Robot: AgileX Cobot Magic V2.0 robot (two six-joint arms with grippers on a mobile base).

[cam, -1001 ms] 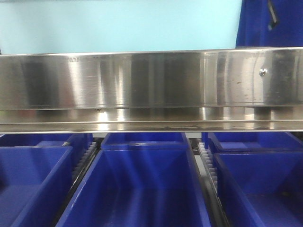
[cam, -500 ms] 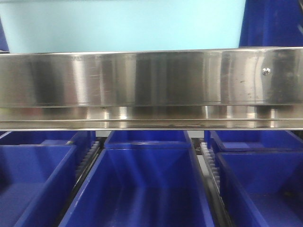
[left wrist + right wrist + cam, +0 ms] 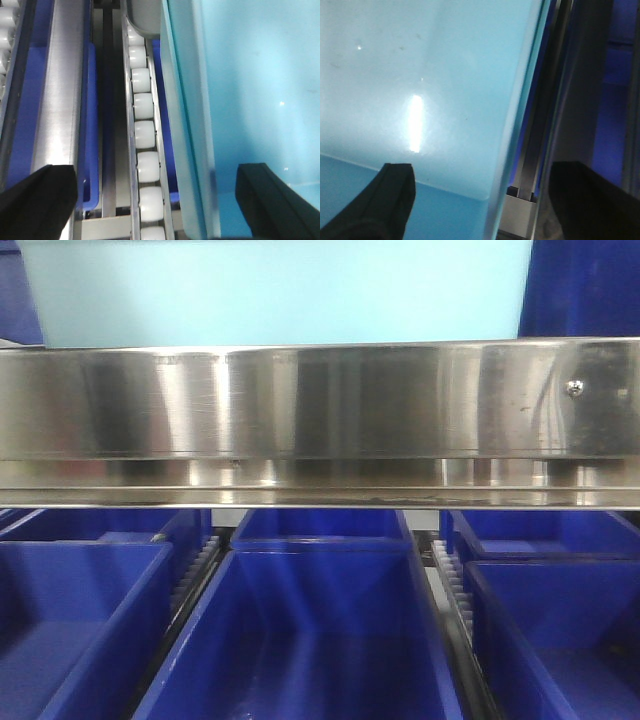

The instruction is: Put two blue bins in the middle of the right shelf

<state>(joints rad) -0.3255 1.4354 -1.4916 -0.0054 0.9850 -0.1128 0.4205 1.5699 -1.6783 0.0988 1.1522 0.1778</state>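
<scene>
Both wide open and empty, my left gripper (image 3: 150, 170) and right gripper (image 3: 477, 167) each straddle a wall of the pale blue bin (image 3: 280, 290), ready, I judge, to pinch and lift it.

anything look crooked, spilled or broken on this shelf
Nothing stands out. The dark blue bins sit straight in their lanes under the steel rail, and the light blue bin sits level above it. The rail shows only light scuffs, with no spill or visible break.
</scene>
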